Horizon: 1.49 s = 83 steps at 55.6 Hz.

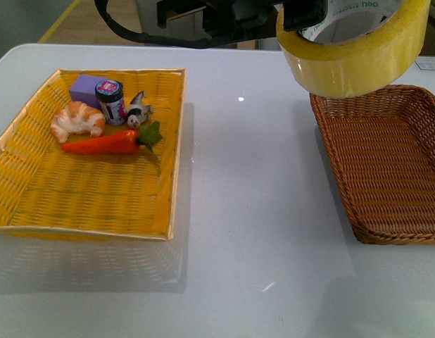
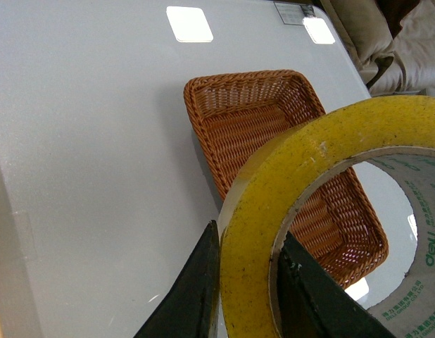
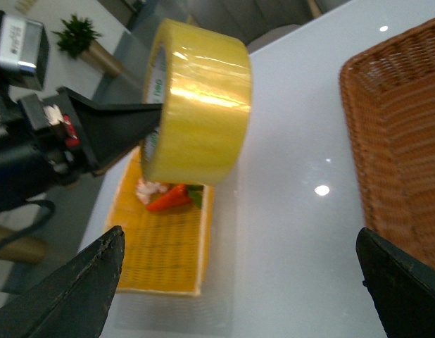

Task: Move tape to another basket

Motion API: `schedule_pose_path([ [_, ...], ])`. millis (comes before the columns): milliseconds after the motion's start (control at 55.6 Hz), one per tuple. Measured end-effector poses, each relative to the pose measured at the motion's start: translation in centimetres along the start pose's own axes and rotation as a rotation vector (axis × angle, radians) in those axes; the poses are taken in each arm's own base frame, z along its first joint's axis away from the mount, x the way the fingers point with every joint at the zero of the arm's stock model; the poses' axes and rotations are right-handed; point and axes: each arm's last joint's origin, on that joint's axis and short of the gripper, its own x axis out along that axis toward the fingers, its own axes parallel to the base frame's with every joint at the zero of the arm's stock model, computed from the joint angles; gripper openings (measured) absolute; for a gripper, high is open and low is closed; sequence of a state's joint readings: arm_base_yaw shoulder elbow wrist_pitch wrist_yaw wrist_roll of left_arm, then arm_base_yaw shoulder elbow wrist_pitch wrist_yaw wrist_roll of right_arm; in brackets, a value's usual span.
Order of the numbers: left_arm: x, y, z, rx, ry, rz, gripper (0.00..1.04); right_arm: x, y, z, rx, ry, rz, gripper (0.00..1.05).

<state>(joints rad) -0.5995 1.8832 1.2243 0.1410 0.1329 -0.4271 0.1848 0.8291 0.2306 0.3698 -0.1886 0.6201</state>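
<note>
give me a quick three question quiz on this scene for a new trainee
1. Multiple choice: which arm's gripper holds the tape? A) left B) right C) neither
2. True or false: the tape is held in the air, not yet resting in the brown basket.
3. Fill in: the carrot lies in the ___ basket.

Key
1. A: the left gripper is clamped on the tape, while the right gripper is open and holds nothing.
2. True.
3. yellow: the carrot lies in the yellow basket.
</note>
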Motion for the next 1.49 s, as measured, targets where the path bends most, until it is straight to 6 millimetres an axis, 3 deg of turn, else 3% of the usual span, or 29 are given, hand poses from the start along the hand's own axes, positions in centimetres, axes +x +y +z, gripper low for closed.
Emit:
schedule_pose_path([
  [360, 0.0, 0.0, -0.1, -0.021, 0.014, -0.02, 0.15, 5.1, 0.2, -0.3, 0.162, 0.035, 0.13, 0.96],
  [846, -0.4, -0.2, 0.2, -0.026, 0.019, -0.032, 0.15, 8.9, -0.3, 0.2, 0.195, 0.037, 0.122, 0.96],
  [1187, -0.6, -0.2, 0.3, -0.037, 0.025, -0.043, 0.15, 9.4, -0.3, 0.7, 0.231, 0.007, 0.136, 0.48],
  [1493, -0.7, -0.2, 0.3, -0.042, 0.027, -0.043, 0.15, 9.5, -0.2, 0.8, 0.247, 0.004, 0.14, 0.47],
])
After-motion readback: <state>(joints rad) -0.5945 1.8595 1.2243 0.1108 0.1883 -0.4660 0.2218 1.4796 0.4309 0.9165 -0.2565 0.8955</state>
